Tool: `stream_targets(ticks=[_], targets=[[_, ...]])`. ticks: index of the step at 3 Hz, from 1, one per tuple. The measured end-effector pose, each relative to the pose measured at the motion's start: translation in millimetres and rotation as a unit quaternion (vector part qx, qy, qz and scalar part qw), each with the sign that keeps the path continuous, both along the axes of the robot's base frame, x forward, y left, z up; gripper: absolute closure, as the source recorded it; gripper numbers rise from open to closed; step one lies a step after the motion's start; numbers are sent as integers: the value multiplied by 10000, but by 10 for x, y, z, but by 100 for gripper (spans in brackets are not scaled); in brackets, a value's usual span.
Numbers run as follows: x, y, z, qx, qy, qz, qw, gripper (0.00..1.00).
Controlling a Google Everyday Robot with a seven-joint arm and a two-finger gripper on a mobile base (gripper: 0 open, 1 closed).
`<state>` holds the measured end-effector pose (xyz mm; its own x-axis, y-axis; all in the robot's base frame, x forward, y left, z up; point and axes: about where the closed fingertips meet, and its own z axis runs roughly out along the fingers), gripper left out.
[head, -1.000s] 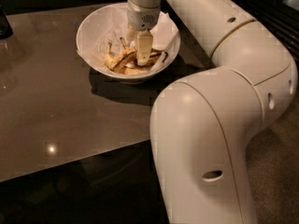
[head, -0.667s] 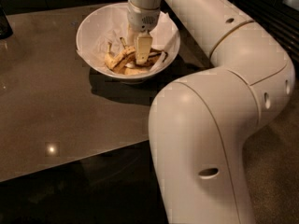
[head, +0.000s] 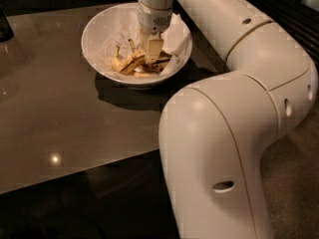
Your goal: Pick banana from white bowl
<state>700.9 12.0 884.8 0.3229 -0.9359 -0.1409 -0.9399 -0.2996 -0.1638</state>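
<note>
The white bowl (head: 99, 31), lined with crumpled white paper, stands at the far middle of the brown table. Several bananas lie bunched in its bottom. The speckled yellow banana (head: 128, 62) curves across the front of the pile, with shorter pieces and dark stems beside it. My gripper (head: 152, 51) reaches straight down into the bowl from above and sits on the right part of the pile, touching the bananas. The gripper hides the banana's right end.
The glossy brown table (head: 60, 113) runs left and toward me, with its front edge crossing the lower left. A dark object (head: 5, 26) stands at the far left edge. My big white arm fills the right side of the view.
</note>
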Motion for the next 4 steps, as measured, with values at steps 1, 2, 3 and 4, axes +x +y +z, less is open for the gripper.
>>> stream_targets(ticks=[1, 2, 3, 4], targets=[[0, 0, 0, 0, 0, 0, 10000, 100], [-18, -29, 158, 135, -260, -139, 9995, 100], [-132, -103, 379, 314, -528, -298, 9977, 100], [-340, -142, 623, 459, -821, -289, 9952, 100]])
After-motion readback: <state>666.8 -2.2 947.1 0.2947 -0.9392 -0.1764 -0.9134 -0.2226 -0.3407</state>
